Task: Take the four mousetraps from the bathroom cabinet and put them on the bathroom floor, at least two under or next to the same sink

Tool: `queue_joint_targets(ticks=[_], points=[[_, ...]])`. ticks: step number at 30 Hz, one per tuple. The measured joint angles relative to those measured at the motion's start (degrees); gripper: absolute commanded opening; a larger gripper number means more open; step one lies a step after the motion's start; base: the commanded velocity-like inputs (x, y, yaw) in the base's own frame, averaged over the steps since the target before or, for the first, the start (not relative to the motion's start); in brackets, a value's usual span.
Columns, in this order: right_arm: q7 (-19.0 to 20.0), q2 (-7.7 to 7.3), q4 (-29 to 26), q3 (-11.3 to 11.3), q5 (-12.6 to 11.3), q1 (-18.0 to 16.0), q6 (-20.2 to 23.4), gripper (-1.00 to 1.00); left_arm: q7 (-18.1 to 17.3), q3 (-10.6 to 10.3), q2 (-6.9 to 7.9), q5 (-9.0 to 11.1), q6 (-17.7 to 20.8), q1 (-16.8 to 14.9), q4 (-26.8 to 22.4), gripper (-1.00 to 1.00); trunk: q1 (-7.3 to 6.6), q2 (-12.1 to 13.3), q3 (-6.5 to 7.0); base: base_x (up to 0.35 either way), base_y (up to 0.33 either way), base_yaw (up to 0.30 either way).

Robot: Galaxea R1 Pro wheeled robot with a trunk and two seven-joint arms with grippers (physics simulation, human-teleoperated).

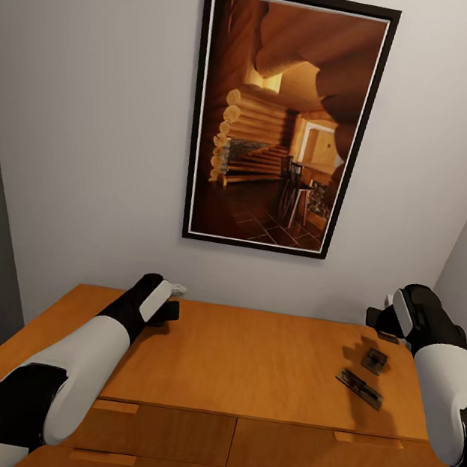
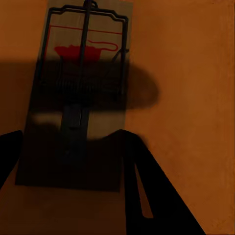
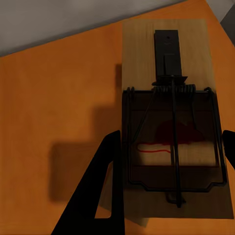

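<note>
head view: both arms reach out over the cabinet [image 1: 241, 371], each working its own end of the orange-brown top, so two pickups can run side by side.
left arm: the left gripper [image 1: 170, 300] sits low at the back left of the top, close to the wall.
left wrist view: a mousetrap [image 2: 78, 98] lies flat on the wood with the dark fingers [image 2: 147, 196] straddling its near end; jaws released, nothing pinched yet, the board apparently lined up between them.
right arm: the right gripper [image 1: 382, 319] hovers at the back right corner, near the side wall.
right wrist view: a second mousetrap [image 3: 171, 122] rests flat under the camera, one finger [image 3: 100, 186] beside one long edge and the tip of the other at the opposite edge; jaws spread around the board, not clamped.
spares: two more traps, one small [image 1: 374, 360] and one longer [image 1: 359, 388], lie on the right part of the top, just in front of the right arm.
backdrop: a framed picture [image 1: 281, 120] of a log interior hangs on the wall above.
judgement: early days, all four traps are on the cabinet and none on the bathroom floor.
next: likely close both sets of jaws across the thin boards, minding the wire springs.
</note>
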Motion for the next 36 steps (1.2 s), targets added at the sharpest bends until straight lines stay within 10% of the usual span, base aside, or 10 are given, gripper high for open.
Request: queue_joint_targets(ticks=[16, 24, 36], points=[[0.03, -0.04, 0.00, 0.00, 0.07, 0.00, 0.00, -1.00, 1.38, -0.02, -0.01, -0.28, -1.05, 0.01, 0.36, -1.00, 0.01, 0.01, -0.01, 0.000, 0.000, 0.000], [0.00, -0.09, -0.03, 0.00, 0.21, 0.00, 0.00, -1.00, 2.77, 0.15, -0.01, -0.82, 10.28, 0.04, -17.13, -1.00, 0.00, 0.01, -0.01, 0.000, 0.000, 0.000], [0.00, -0.09, -0.09, 0.00, 0.24, 0.00, 0.00, -1.00, 2.89, 0.02, -0.01, -0.49, 11.59, 0.05, -19.62, -1.00, 0.01, 0.02, -0.01, -0.009, 0.000, 0.000]])
